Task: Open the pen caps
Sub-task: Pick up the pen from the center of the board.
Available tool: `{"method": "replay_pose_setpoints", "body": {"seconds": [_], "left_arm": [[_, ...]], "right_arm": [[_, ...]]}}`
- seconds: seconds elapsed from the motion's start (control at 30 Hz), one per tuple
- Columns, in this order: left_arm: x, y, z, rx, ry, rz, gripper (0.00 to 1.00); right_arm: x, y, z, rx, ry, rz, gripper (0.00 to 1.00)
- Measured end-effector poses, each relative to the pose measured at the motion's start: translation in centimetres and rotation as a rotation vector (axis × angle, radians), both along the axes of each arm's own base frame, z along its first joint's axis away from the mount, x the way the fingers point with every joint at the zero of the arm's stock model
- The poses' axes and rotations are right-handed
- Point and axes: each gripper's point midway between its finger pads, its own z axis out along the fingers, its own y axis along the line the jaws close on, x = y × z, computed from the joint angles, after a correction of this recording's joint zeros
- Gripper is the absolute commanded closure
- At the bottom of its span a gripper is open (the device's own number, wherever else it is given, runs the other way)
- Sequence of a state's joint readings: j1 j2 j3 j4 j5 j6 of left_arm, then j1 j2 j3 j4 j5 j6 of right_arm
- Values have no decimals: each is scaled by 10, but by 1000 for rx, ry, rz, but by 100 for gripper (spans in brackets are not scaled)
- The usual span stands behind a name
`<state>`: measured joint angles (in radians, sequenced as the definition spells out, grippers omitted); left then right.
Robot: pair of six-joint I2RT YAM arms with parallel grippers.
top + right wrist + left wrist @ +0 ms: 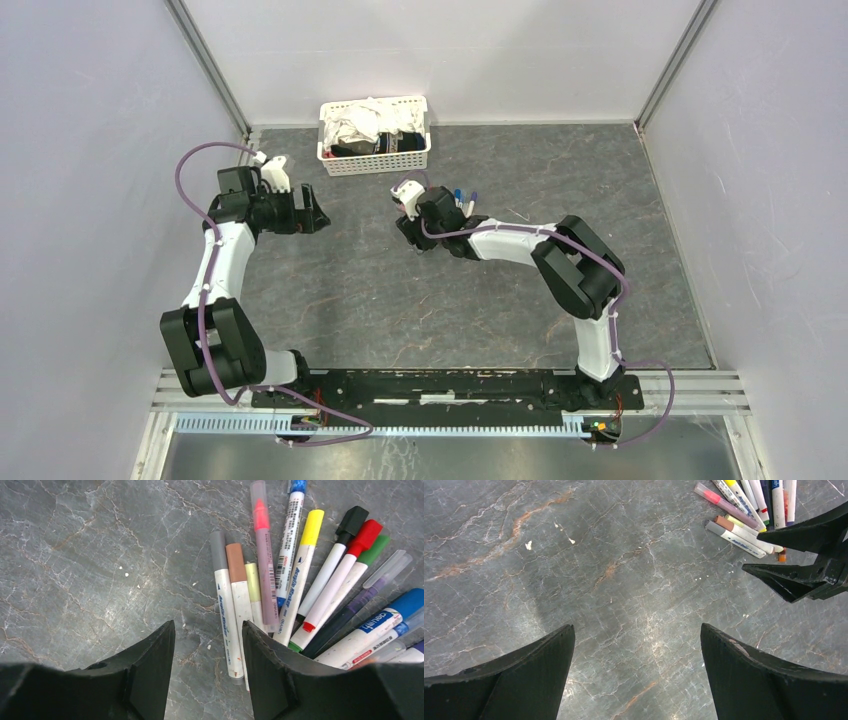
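The pen caps (312, 527) sit on their pens (301, 580), which lie fanned in a loose pile on the grey table (400, 310), towards the back and a little right of centre. The pile is near the front of the white basket (375, 165) but apart from it, and well away from both side edges of the table. The basket stands against the back wall (450, 50). The right gripper (208, 625) is at the left edge of the pile with its jaws spread and pinching nothing. The tail of the grey-capped pen (227, 620) shows in the gap just beside one finger; whether it touches cannot be told. Bare table lies open to the left of the pile and on its near side. The left gripper (638, 630) hangs over that bare stretch with its jaws wide apart and empty, well apart from the pens, and the right gripper's fingertips show at the right edge of its view.
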<state>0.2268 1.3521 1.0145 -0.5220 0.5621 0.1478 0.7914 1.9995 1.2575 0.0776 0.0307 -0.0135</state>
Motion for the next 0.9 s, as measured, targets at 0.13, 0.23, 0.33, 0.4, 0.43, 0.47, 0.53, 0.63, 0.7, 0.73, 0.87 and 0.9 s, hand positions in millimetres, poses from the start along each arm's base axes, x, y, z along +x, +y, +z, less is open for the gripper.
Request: {"method": "replay_pose_setpoints", "body": {"seconds": [0.13,0.23,0.33,0.4,0.43,0.47,0.53,0.63,0.7,0.73,0.87,0.9], "left_arm": [[-1,-2,0,-8,4,-6,0],[-2,-3,0,-14,5,-11,0],[-2,-3,0,-14,6,-12,0],[-2,-3,0,-14,6,-12,0],[-2,-3,0,-14,6,-12,0],[-2,-3,0,-14,6,-12,0],[-2,-3,0,-14,8,-12,0],[-3,-3,-1,-15,13,-12,0],[-4,-3,-1,-16,14,-12,0],[-4,-3,-1,-16,15,-12,0],[-5,-4,-2,-17,18,-12,0],[-5,-4,-2,-17,19,-12,0]], "right_arm": [[5,-2,2,0,-4,-7,47],[7,-4,-5,-10,5,-8,50],[8,-7,-15,-25,17,-11,53],[7,-8,-21,-34,27,-11,54],[7,-9,-23,-35,30,-12,55],[7,-8,-23,-34,30,-10,56],[7,-8,-23,-34,30,-10,57],[8,-8,-23,-34,29,-12,57],[8,-8,-23,-35,24,-14,54],[7,-8,-23,-35,19,-16,51],[3,-13,-20,-50,-9,-31,47],[0,-16,-18,-59,-15,-36,46]]}}
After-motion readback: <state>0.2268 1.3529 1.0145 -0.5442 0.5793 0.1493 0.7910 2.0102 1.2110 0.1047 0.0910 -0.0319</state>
